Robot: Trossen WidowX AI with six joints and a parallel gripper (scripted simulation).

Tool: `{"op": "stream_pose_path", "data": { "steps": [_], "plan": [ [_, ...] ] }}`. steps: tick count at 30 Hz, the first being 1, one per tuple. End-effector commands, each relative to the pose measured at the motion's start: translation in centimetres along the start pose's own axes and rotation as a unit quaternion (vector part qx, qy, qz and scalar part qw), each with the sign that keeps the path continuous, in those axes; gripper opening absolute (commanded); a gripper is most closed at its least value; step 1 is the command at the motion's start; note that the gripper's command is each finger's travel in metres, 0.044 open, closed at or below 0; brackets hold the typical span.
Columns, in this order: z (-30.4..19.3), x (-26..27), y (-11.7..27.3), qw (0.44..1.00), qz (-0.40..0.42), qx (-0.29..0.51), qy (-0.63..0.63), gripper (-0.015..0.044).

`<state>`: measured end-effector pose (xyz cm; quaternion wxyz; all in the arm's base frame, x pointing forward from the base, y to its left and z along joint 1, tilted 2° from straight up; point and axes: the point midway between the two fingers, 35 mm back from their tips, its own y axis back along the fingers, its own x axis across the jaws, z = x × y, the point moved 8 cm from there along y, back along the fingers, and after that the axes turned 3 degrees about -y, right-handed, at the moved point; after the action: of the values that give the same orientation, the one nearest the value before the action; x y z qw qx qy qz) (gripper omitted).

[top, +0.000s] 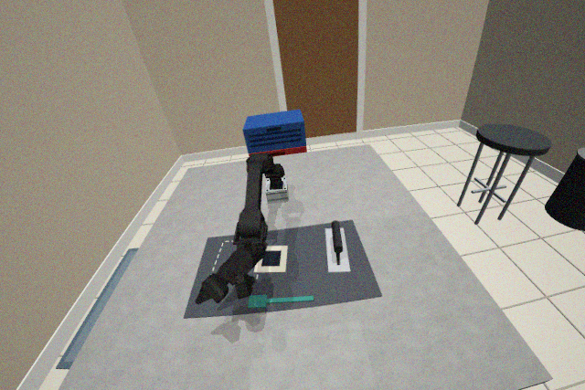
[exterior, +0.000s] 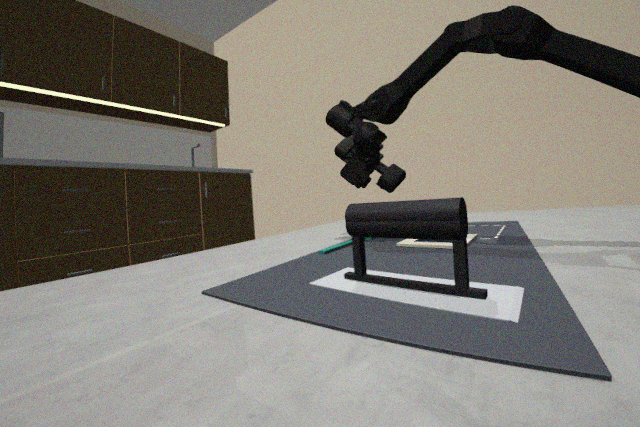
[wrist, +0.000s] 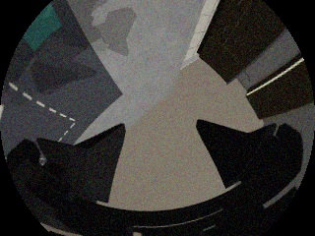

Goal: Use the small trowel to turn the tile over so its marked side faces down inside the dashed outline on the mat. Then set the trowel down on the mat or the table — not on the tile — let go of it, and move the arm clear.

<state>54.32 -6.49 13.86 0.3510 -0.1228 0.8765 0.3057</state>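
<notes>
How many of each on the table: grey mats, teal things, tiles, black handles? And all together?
Dark grey mats: 1
Teal things: 1
Tiles: 1
Black handles: 1
Total: 4

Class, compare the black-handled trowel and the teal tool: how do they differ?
The black-handled trowel has a white plate; the teal tool is teal throughout.
The trowel's handle stands raised on posts; the teal tool lies flat.
The trowel points roughly crosswise to the teal tool.
Both rest on the mat.
</notes>
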Motion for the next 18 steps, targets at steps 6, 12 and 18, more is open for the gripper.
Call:
{"op": "stream_pose_path", "data": {
  "steps": [6,12,18],
  "plan": [
    [0.0,0.0,0.0,1.0,0.0,0.0,0.0,0.0243],
    [0.0,0.0,0.0,1.0,0.0,0.0,0.0,0.01],
    [0.0,0.0,0.0,1.0,0.0,0.0,0.0,0.01]
  ]
}}
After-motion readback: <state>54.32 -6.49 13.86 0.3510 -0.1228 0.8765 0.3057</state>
